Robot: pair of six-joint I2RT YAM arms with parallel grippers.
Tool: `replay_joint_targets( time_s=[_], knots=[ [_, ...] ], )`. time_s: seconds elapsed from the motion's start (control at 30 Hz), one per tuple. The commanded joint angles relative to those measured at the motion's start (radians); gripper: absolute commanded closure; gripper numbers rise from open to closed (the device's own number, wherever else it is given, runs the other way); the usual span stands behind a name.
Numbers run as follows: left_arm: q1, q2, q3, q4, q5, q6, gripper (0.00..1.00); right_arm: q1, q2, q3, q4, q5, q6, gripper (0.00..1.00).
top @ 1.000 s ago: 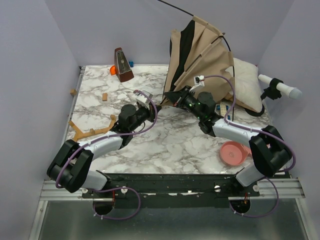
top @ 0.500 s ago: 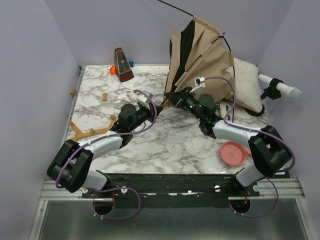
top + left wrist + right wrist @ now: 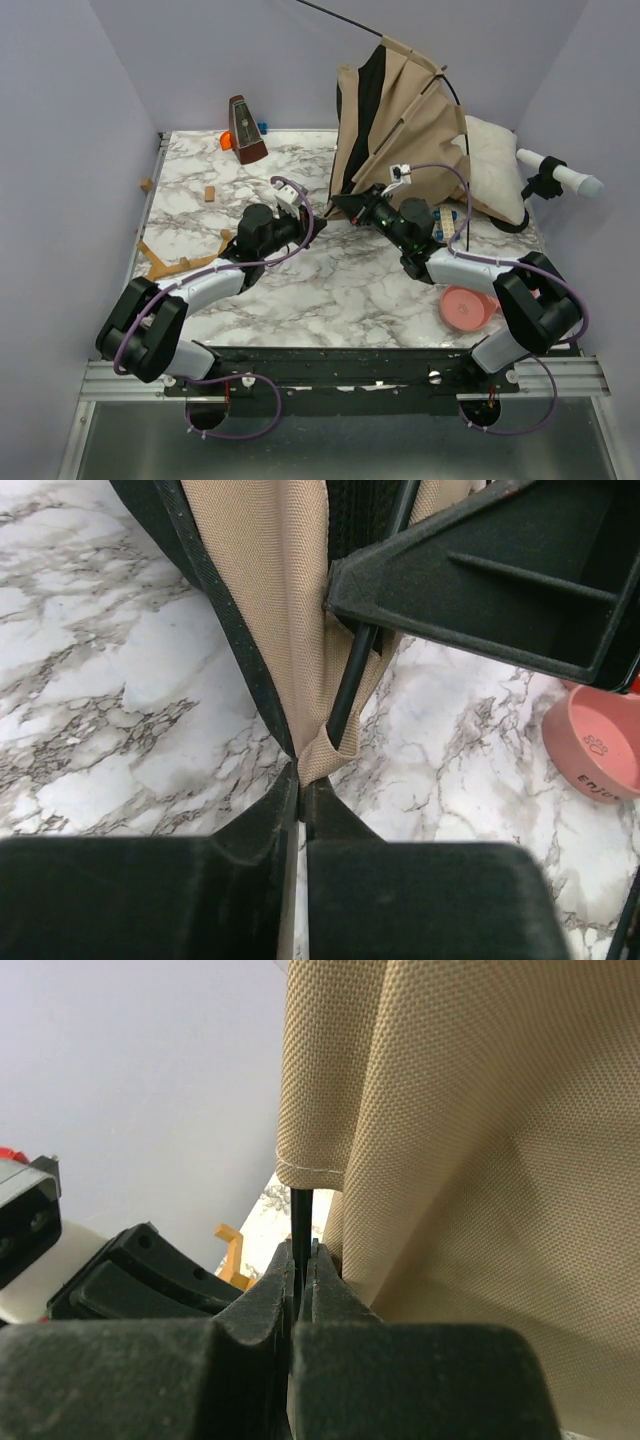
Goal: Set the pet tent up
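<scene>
Leaning a shade further toward 11 o'clock than a second before, the tent (image 3: 400,120) stood at 1 o'clock on the surface (image 3: 330,290). Its free rod tip had swung left along the top edge of the overhead view. The lower corner had sunk slightly with it, and the right wrist had come closer to the fabric. I judged this a small gain: the frame was being tensioned, but the tent was folded and narrow, far from standing open.

Both arms reached low over the surface and converged just toward 12 o'clock of its middle, the left one pointing to 2 o'clock and the right one to 10 o'clock.

The left hand (image 3: 300,790) had its fingers pressed together on the tan corner pocket of the tent. From that tight view I could not be sure how much cloth lay between them.

The right hand (image 3: 300,1252) was clamped on the thin black pole (image 3: 300,1218) just below the hem. In the left wrist view that pole ran down into the pocket, so its end seemed seated there.

A pillow (image 3: 495,165) lay behind the tent at 2 o'clock and a pink bowl (image 3: 468,305) sat at 4 o'clock, both clear of the hands.
</scene>
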Motion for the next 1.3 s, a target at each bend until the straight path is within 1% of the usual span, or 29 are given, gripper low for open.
replay_joint_targets(
  time_s=[0.0,0.07,0.13,0.27,0.37,0.47,0.53,0.63,0.8,0.97,1.13,1.27],
  knots=[
    [0.028,0.004,0.062,0.066,0.11,-0.037,0.81,-0.019,0.022,-0.054,-0.069,0.049,-0.056,1.0],
    [0.034,-0.004,0.06,0.074,0.119,-0.041,0.72,-0.018,0.023,-0.057,-0.064,0.045,-0.051,1.0],
    [0.04,-0.013,0.053,0.074,0.12,-0.039,0.64,-0.018,0.019,-0.058,-0.065,0.044,-0.049,1.0],
    [0.045,-0.023,0.045,0.045,0.128,-0.021,0.55,-0.018,0.005,-0.048,-0.085,0.047,-0.054,1.0],
    [0.045,-0.027,0.031,0.053,0.142,-0.017,0.47,-0.018,0.006,-0.037,-0.101,0.044,-0.052,1.0],
    [0.045,-0.03,0.015,0.078,0.151,-0.024,0.42,-0.018,0.011,-0.032,-0.105,0.042,-0.045,1.0],
    [0.043,-0.026,0.021,0.072,0.15,-0.021,0.42,-0.018,0.013,-0.026,-0.109,0.041,-0.042,1.0],
    [0.039,-0.014,0.048,0.02,0.146,0.002,0.42,-0.018,0.015,-0.019,-0.112,0.041,-0.038,1.0],
    [0.002,-0.002,0.089,-0.093,0.075,0.064,0.42,-0.018,0.023,-0.011,-0.119,0.042,-0.038,1.0],
    [-0.016,0.015,0.108,-0.13,0.028,0.088,0.44,-0.018,0.031,-0.008,-0.117,0.037,-0.032,1.0],
    [-0.034,0.035,0.136,-0.192,-0.023,0.111,0.44,-0.019,0.031,-0.006,-0.12,0.04,-0.034,1.0],
    [-0.044,0.047,0.135,-0.209,-0.053,0.103,0.46,-0.018,0.034,-0.002,-0.12,0.041,-0.032,1.0]
  ],
)
